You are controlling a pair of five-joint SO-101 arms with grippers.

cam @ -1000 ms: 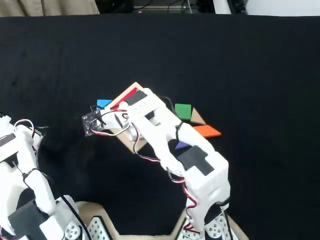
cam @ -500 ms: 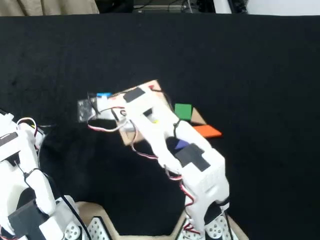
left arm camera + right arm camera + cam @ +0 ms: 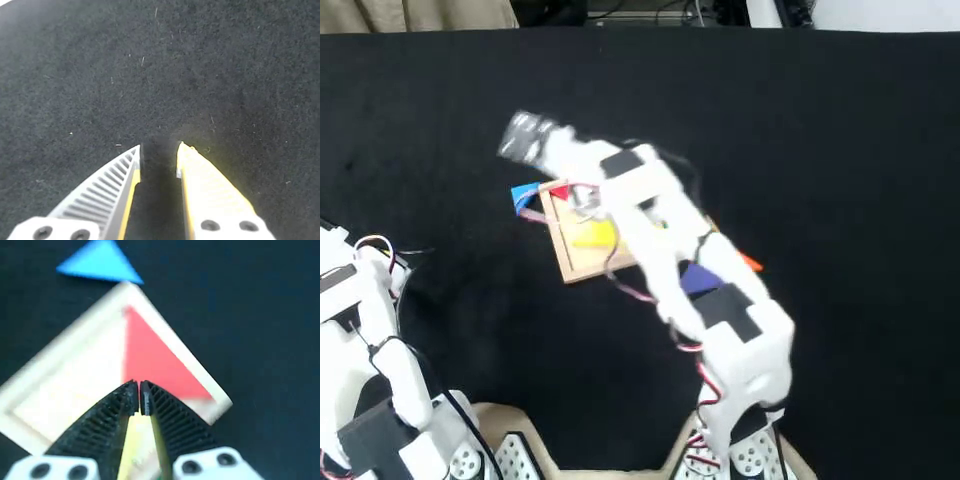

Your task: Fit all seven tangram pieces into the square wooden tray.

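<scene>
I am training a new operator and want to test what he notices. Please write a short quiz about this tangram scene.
1. Fill in: the right gripper, above the wooden tray, is ____ (open or shut).
2. True or false: the blue triangle lies outside the tray.
3. Where is the red triangle? A inside the tray; B outside the tray; C held in the right gripper.
Key: 1 shut; 2 true; 3 A.

R arm [image 3: 660, 240] over tray [image 3: 572, 270], blue tri [image 3: 525, 195] alongside
</scene>
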